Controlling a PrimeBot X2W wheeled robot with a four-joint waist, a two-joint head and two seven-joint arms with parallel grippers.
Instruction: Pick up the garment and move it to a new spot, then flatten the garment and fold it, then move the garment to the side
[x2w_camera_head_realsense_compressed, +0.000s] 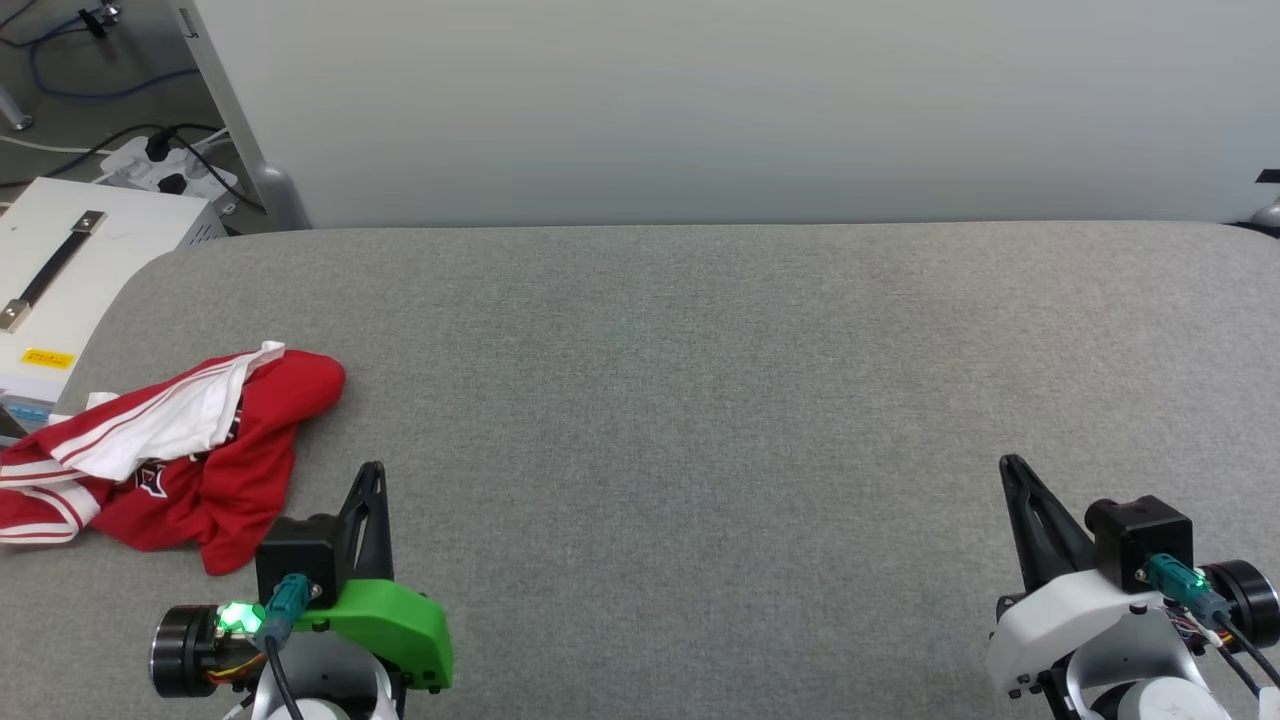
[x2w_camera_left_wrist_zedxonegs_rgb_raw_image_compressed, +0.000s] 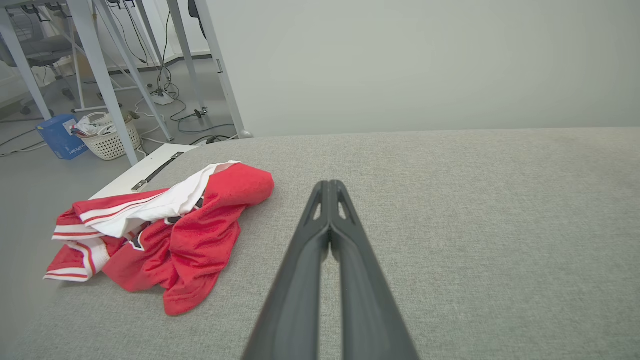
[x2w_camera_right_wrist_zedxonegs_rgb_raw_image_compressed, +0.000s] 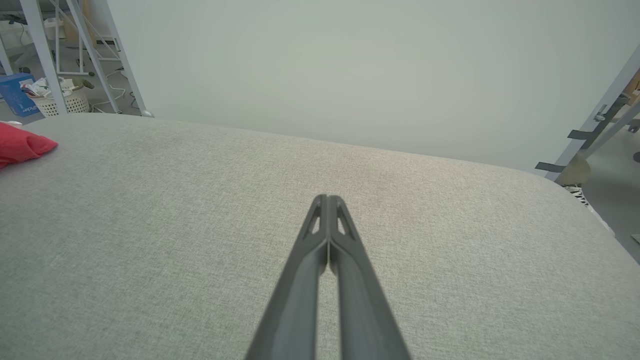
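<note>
The garment (x2w_camera_head_realsense_compressed: 200, 460) lies crumpled at the worktop's (x2w_camera_head_realsense_compressed: 700, 350) left edge, its lettering mostly buried in folds. My left hand (x2w_camera_head_realsense_compressed: 372, 475) is near the garment and my right hand (x2w_camera_head_realsense_compressed: 1010, 470) well apart from it. Both have fingers pressed together, holding nothing.

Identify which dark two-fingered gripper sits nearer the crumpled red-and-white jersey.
The left gripper, on the green wrist housing, just beside the jersey; the white-housed right gripper is far across the grey surface.
</note>
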